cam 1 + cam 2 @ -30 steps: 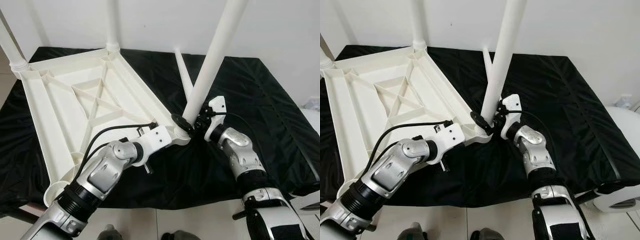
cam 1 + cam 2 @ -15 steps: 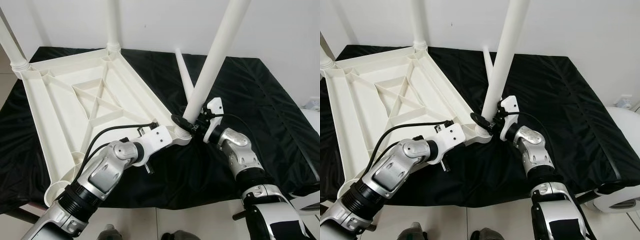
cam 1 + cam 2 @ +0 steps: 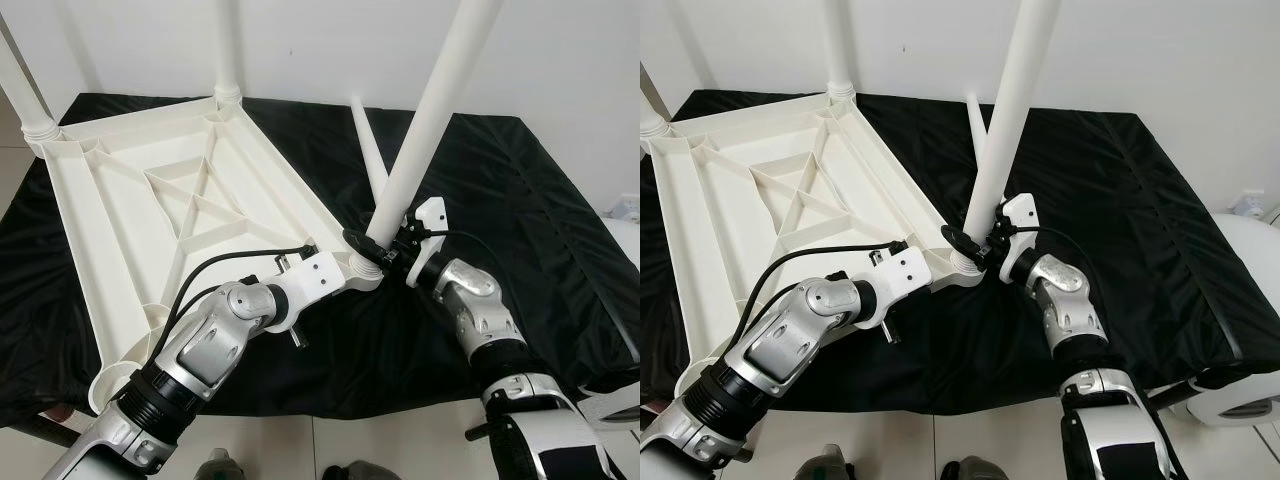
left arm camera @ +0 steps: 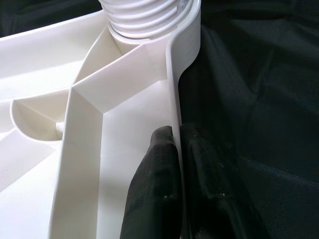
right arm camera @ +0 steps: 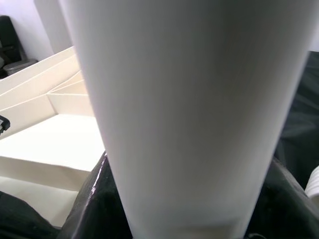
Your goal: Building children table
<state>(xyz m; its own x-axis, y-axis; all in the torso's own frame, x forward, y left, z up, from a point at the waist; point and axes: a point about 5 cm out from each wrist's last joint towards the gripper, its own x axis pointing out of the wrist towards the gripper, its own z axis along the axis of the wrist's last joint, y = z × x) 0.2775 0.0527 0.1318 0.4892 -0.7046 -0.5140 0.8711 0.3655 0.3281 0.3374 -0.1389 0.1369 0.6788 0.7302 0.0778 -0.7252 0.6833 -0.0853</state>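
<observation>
— At the near corner of the table top (image 3: 130, 200), what are the two grippers doing?

— Right gripper (image 3: 992, 247) has its fingers closed around the bottom of a white leg (image 3: 1010, 120). Left gripper (image 4: 178, 149) pinches the thin rim of the table top, one black finger (image 4: 159, 164) on each side.

— Which way does the leg go from the right gripper?

— Up and away. Its long side leans a little, so it is not straight yet. Its foot sits on the corner socket (image 3: 962, 262), right beside the right gripper. That arm is nearer to it.

— What does the table top look like?

— White plastic, upside down on the black cloth (image 3: 520, 200), with ribs inside. Two legs (image 3: 228, 50) stand at the far corners. One more leg (image 3: 368, 150) lies on the cloth behind the corner.

— What must happen?

— I think the leg must stand straight over the socket and turn in.
</observation>
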